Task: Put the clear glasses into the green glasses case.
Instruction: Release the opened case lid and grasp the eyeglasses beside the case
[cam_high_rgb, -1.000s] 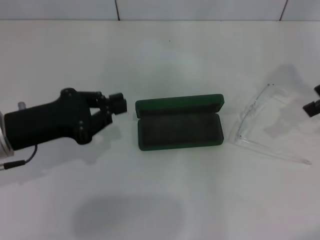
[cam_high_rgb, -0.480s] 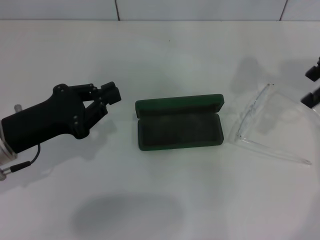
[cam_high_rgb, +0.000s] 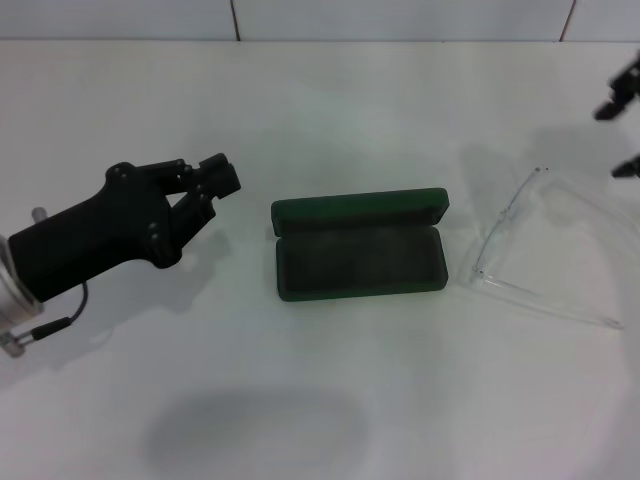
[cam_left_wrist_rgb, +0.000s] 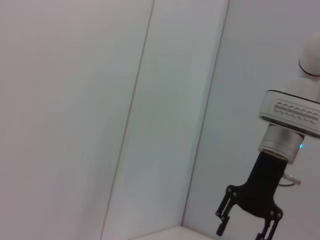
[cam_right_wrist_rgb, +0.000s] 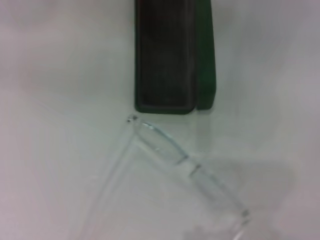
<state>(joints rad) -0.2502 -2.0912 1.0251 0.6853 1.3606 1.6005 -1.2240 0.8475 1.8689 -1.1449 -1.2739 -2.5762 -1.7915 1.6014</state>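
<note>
A: Where are the glasses (cam_high_rgb: 525, 245) right now?

B: On the white desk (cam_high_rgb: 330, 110), at the right of the head view, just beside the right end of the green case (cam_high_rgb: 358, 247). They are unfolded, lens toward the case, the two thin arms spreading away to the right. Nothing is touching them.

A: And the case?

B: In the middle of the frame, lid open and lying back toward the far side, dark lining up. Nothing is inside it.

A: Which arm is on the job?

B: I'd judge the right one. The right gripper (cam_high_rgb: 620, 135) shows only at the upper right edge of the head view, above and beyond the glasses, fingers spread apart and holding nothing. Its wrist camera looks down on the lens with the case end just past it.

A: The left one?

B: The left gripper (cam_high_rgb: 212, 185) hangs at the left of the frame, well apart from the case, pointing toward it. Its fingers look drawn together on nothing.

A: So which step is this?

B: The approach, I'd say; no grasp made yet. The next move calls for the right gripper to come down over the frame, close on it gently, then carry it across and lower it into the open case
</note>
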